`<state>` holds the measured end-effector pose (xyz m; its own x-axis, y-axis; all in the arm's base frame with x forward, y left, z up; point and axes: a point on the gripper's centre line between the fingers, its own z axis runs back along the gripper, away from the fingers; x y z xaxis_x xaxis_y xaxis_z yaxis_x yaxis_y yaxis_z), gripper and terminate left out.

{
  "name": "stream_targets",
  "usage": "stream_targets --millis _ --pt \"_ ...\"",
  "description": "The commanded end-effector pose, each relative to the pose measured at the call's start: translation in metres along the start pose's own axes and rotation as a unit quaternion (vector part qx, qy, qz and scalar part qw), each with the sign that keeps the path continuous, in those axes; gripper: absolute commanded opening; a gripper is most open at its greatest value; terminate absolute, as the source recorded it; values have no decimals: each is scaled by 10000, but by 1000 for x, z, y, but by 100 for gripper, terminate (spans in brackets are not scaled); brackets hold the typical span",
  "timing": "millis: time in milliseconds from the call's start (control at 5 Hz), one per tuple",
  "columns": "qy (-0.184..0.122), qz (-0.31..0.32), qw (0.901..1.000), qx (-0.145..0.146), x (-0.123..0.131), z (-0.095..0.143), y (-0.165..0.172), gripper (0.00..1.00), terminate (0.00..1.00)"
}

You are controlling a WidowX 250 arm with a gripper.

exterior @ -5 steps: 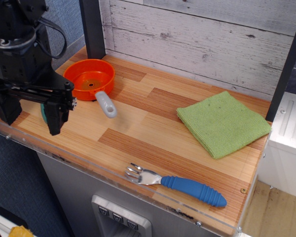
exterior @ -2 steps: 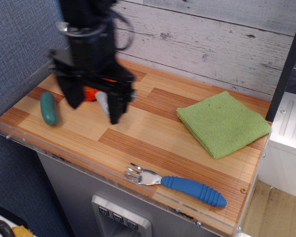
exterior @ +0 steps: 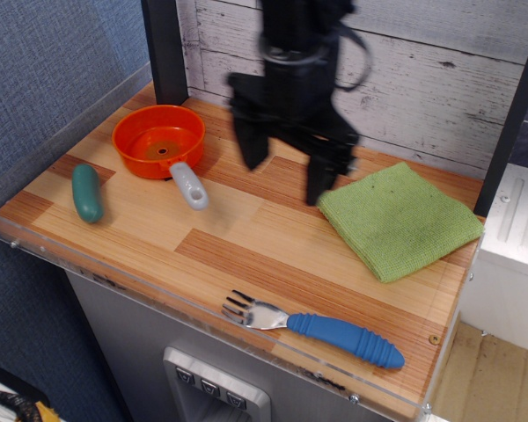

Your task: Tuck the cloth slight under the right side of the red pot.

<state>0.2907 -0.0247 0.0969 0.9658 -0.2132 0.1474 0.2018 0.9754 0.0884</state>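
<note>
The red pot (exterior: 158, 141) sits at the back left of the wooden counter, its light-grey handle (exterior: 189, 185) pointing toward the front. The light-green cloth (exterior: 398, 220) lies flat at the right, well apart from the pot. My gripper (exterior: 286, 171) hangs above the counter between them, near the cloth's left corner. Its two dark fingers (exterior: 320, 176) are spread apart and hold nothing. The arm is motion-blurred.
A teal-green pickle toy (exterior: 87, 193) lies at the left front. A fork with a blue handle (exterior: 321, 329) lies near the front edge. A clear plastic rim (exterior: 141, 283) runs along the front and left. A dark post (exterior: 164, 48) stands behind the pot.
My gripper has swept from the far left, across the pot, to the middle right near the cloth. The pot, cloth, pickle and fork have not moved.
</note>
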Motion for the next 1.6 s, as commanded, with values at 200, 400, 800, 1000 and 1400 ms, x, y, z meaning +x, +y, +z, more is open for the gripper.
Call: stream_targets --millis 200,400,800,1000,1400 --pt "-496 -1679 9839 -370 63 -46 -42 100 0" --pt "-451 -1863 9803 -488 69 -60 -52 100 0" --pt "-441 -1749 9825 -474 70 -76 -55 100 0" --pt "-322 -1459 9875 -496 65 -77 -50 100 0" --pt "130 -156 9985 -509 46 -79 -36 100 0"
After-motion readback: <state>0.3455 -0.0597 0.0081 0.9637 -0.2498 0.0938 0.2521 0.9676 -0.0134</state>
